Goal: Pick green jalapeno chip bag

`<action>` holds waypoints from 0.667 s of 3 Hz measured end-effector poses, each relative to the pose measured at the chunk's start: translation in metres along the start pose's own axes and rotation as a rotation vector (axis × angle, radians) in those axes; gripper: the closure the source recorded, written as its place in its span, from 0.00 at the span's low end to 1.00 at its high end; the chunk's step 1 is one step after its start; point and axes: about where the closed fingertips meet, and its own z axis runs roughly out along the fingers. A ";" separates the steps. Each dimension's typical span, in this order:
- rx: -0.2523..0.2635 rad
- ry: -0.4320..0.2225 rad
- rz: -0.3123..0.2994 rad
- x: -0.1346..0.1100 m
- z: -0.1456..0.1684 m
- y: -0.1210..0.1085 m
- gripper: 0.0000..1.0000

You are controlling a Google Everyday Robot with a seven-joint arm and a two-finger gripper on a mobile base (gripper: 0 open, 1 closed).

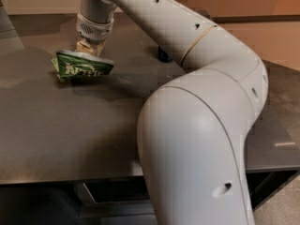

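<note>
The green jalapeno chip bag [83, 67] is a crinkled green bag with white lettering at the far left of the dark grey table [70, 135]. My gripper [89, 49] comes down onto its top edge from above and its tan fingers [84, 47] pinch the bag. The bag tilts and hangs slightly above the tabletop, with a shadow beneath it. My white arm reaches across the frame from the lower right.
A small dark object [164, 56] stands on the table just behind my forearm, mostly hidden. The table's front edge [70, 179] runs along the lower left, with a dark shelf below. My elbow and upper arm [197, 139] block the right half of the view.
</note>
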 end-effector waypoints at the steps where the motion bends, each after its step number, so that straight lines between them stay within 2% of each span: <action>1: 0.017 -0.013 -0.019 -0.007 -0.022 0.013 1.00; 2: 0.049 -0.022 -0.035 -0.014 -0.047 0.021 1.00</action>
